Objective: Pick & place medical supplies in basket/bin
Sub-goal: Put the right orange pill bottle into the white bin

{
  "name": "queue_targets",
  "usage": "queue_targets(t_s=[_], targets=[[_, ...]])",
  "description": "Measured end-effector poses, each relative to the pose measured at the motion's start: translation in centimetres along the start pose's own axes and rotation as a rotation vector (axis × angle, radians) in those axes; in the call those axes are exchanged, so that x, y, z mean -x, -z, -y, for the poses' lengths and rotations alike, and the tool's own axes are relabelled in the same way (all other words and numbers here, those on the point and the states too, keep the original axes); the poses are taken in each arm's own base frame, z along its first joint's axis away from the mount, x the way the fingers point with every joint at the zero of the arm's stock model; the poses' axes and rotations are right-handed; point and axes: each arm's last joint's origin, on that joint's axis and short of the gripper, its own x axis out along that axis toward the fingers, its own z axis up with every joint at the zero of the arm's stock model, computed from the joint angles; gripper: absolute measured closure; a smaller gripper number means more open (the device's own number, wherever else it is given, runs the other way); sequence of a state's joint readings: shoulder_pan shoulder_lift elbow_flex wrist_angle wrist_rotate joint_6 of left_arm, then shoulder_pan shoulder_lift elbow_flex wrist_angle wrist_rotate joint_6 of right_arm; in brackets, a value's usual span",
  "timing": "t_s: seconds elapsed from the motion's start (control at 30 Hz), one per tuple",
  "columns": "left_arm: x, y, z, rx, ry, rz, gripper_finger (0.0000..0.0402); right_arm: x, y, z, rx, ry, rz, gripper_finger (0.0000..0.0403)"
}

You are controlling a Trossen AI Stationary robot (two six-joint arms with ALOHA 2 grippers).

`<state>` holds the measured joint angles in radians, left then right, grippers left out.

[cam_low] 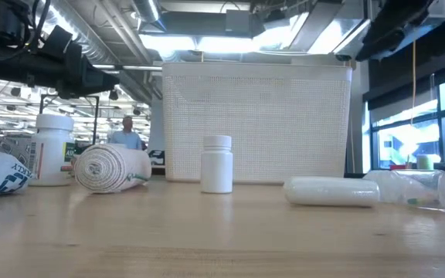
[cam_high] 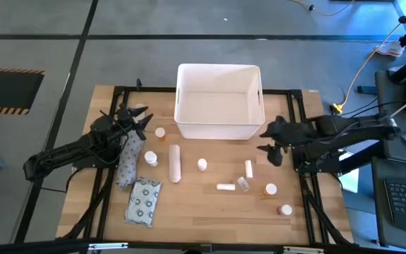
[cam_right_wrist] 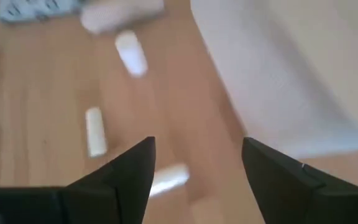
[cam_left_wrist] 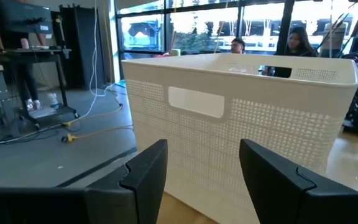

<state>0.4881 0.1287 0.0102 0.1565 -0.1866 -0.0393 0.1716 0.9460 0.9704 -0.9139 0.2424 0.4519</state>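
The white tub (cam_high: 218, 103) stands at the table's far middle; it fills the left wrist view (cam_left_wrist: 247, 118). Scattered in front of it are small white bottles (cam_high: 201, 164) (cam_high: 160, 132) (cam_high: 270, 189), a white roll (cam_high: 175, 163), short white tubes (cam_high: 249, 168) (cam_high: 225, 187) and a ring-patterned packet (cam_high: 144, 202). My left gripper (cam_high: 143, 121) (cam_left_wrist: 201, 155) hovers open beside the tub's left near corner. My right gripper (cam_high: 268, 140) (cam_right_wrist: 197, 149) hangs open off the tub's right near corner, above the table, with the tubes (cam_right_wrist: 95, 130) below it.
A second grey-white pouch (cam_high: 127, 162) lies under the left arm. A clear vial (cam_high: 243, 184) (cam_low: 419, 188) lies among the tubes, and a pink-capped bottle (cam_high: 285, 209) sits near the right near corner. People show in the room beyond. Bare wood runs along the near edge.
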Motion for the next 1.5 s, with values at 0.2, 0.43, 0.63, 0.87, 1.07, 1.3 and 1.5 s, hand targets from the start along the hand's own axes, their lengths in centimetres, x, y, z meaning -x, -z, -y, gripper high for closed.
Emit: queue_targets(t_s=[0.2,0.43,0.63,0.87,1.07,1.3,1.5], targets=[[0.0,0.0,0.0,0.007,0.0,-0.002,0.0208,-0.8,-0.8,-3.6,-0.322,0.135,-0.275,0.0163],[0.0,0.0,0.0,0.026,0.001,-0.002,0.0208,-2.8,3.0,-8.0,-0.635,0.314,-0.568,0.0163],[0.0,-0.1,0.0,0.03,0.001,0.005,0.0208,-4.6,5.4,-10.7,-0.64,0.399,-0.626,0.0163],[0.0,-0.1,0.1,0.054,0.03,0.003,0.0208,-5.3,6.0,-11.5,-0.652,0.426,-0.627,0.0163],[0.0,0.0,0.1,0.054,0.039,0.002,0.0208,-5.5,5.9,-11.8,-0.659,0.395,-0.62,0.0163],[0.0,-0.1,0.1,0.053,0.039,0.002,0.0208,-5.7,5.7,-12.2,-0.645,0.337,-0.613,0.0163],[0.0,-0.1,0.1,0.053,0.039,0.003,0.0208,-5.7,5.7,-12.1,-0.664,0.347,-0.611,0.0114]])
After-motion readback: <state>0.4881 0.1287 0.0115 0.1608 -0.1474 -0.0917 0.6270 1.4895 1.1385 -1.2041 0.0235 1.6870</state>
